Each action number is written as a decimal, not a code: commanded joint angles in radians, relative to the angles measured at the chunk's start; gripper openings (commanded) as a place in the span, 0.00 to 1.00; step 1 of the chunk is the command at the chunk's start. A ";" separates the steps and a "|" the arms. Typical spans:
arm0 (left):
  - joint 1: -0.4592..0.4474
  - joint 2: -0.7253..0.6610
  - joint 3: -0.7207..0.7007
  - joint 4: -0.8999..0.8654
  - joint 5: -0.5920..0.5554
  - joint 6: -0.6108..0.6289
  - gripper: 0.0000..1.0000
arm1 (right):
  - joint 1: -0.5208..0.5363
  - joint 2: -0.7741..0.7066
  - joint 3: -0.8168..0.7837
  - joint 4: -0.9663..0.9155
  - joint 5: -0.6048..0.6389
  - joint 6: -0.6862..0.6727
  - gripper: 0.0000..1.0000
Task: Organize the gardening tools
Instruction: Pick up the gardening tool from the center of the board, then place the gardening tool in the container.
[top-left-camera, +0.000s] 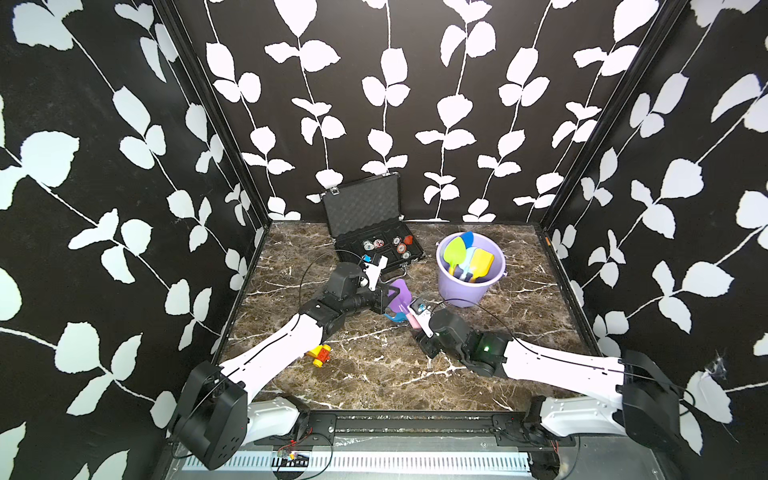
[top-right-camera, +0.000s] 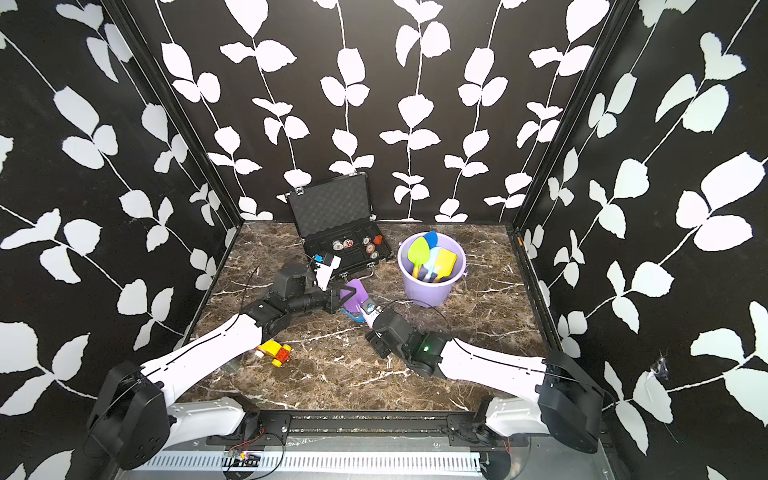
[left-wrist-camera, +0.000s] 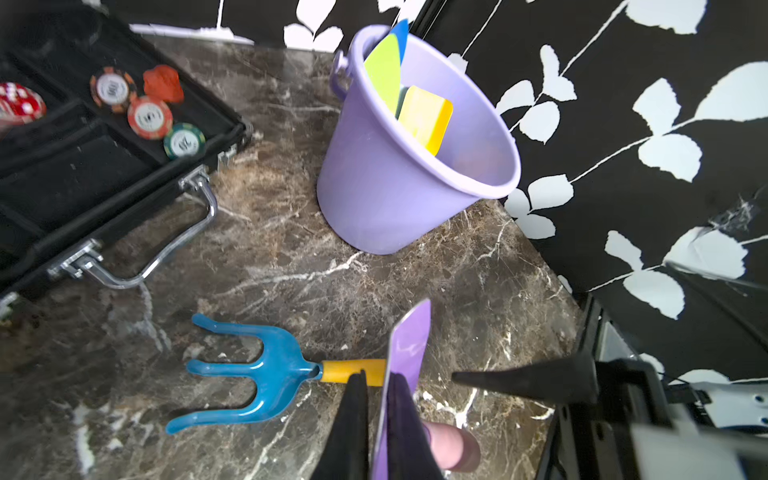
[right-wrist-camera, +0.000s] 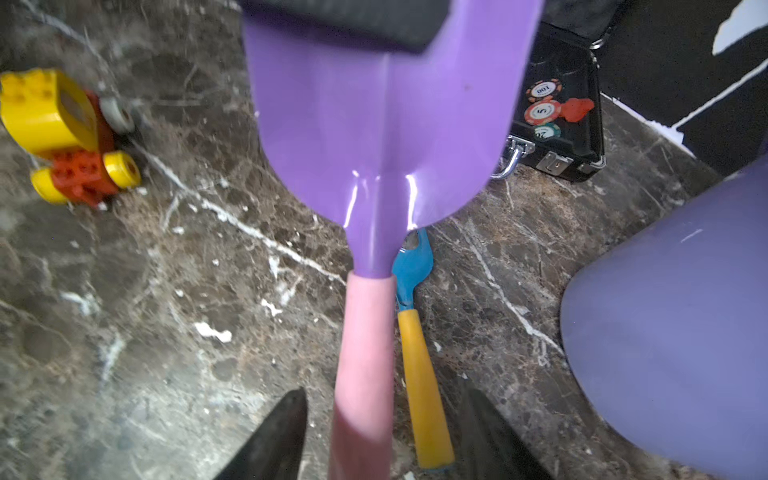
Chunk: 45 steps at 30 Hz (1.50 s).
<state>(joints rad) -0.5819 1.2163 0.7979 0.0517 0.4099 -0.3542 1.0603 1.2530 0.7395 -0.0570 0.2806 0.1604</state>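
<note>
A marble tabletop (top-left-camera: 374, 374) is seen in both top views. At its back an open black case (top-left-camera: 365, 216) is set, and beside that a lilac bucket (top-left-camera: 465, 291), in which a green spade (top-left-camera: 455, 251) and a yellow scoop (top-left-camera: 482, 259) are stood heads up among other tools. In front of the bucket a purple spade (right-wrist-camera: 374, 124) is held off the marble. Its blade is clamped edge-on by the left gripper (left-wrist-camera: 379, 376), while its pink handle is flanked, untouched, by the parted fingers of the right gripper (right-wrist-camera: 384, 390). A blue claw rake (left-wrist-camera: 266, 374) is laid flat beneath it. A toy car (top-left-camera: 319, 354) is partly hidden by the left arm. Chips (left-wrist-camera: 149, 116) are kept in the case.
</note>
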 joint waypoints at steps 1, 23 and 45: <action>0.002 -0.080 -0.003 0.023 -0.040 0.076 0.00 | 0.004 -0.056 -0.019 0.030 0.048 0.051 0.68; -0.168 0.208 0.584 0.074 -0.287 0.341 0.00 | 0.001 -0.568 -0.187 -0.356 0.436 0.431 0.99; -0.254 0.869 1.249 -0.192 -0.379 0.623 0.00 | -0.003 -0.942 -0.256 -0.534 0.481 0.452 0.99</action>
<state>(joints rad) -0.8360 2.1033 2.0022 -0.1005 0.0544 0.2184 1.0599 0.3016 0.4904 -0.5846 0.7540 0.6174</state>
